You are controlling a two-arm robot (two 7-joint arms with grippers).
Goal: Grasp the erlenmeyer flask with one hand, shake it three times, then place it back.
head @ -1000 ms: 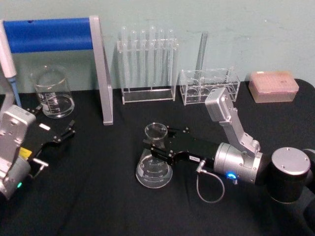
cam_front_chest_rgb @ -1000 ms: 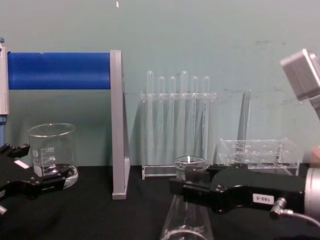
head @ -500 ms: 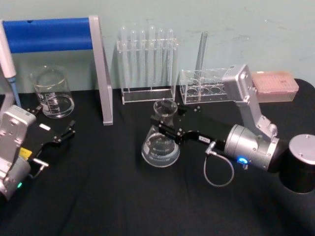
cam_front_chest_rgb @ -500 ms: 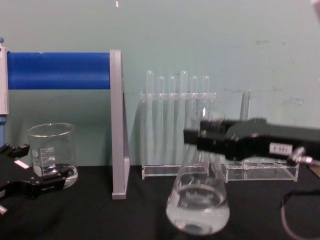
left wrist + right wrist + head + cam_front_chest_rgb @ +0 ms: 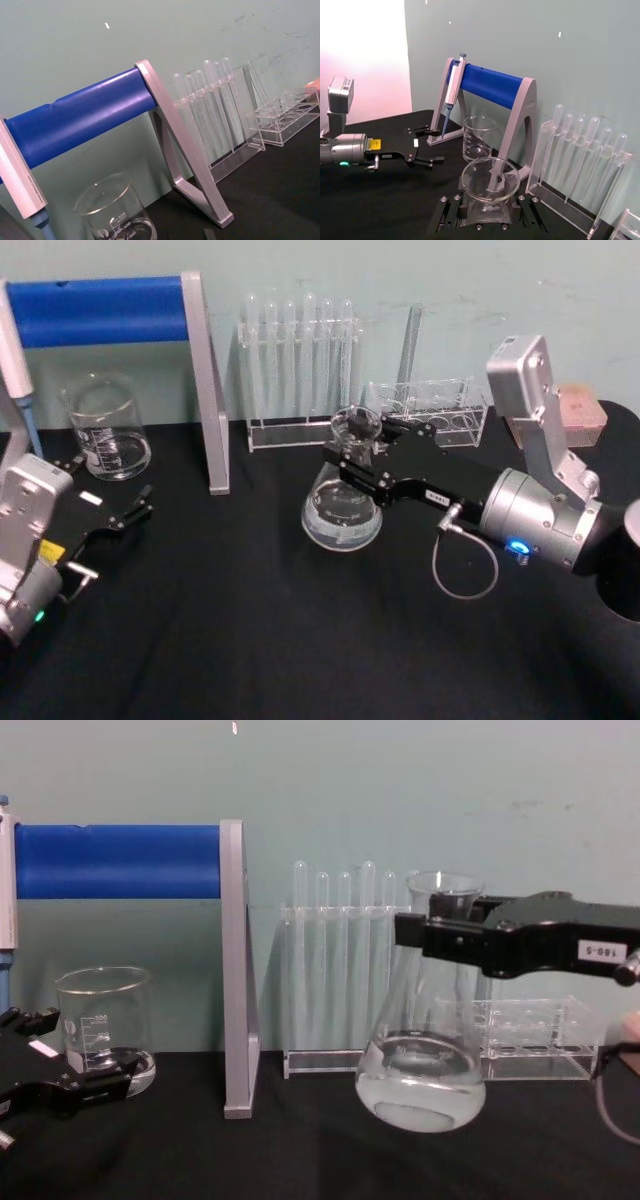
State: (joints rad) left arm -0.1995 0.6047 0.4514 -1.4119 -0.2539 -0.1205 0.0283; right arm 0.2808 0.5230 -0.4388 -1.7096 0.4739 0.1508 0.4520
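Observation:
The erlenmeyer flask (image 5: 342, 505) is clear glass with a little clear liquid in its wide base. It hangs above the black table, tilted, as the chest view shows (image 5: 420, 1070). My right gripper (image 5: 362, 455) is shut on its narrow neck just below the flared rim, with black jaws on both sides (image 5: 440, 932). In the right wrist view the flask rim (image 5: 490, 179) sits directly above the right gripper (image 5: 487, 209). My left gripper (image 5: 120, 502) rests open at the table's left, near the beaker, holding nothing.
A glass beaker (image 5: 105, 430) stands at the back left under a blue-barred pipette stand (image 5: 205, 390). A rack of test tubes (image 5: 300, 370) and a second clear rack (image 5: 425, 410) line the back wall close behind the flask. A pink tip box (image 5: 580, 405) sits far right.
My right gripper has lifted the flask off the table and carried it up and toward the back right. The liquid has shifted in the base. The left arm has not moved.

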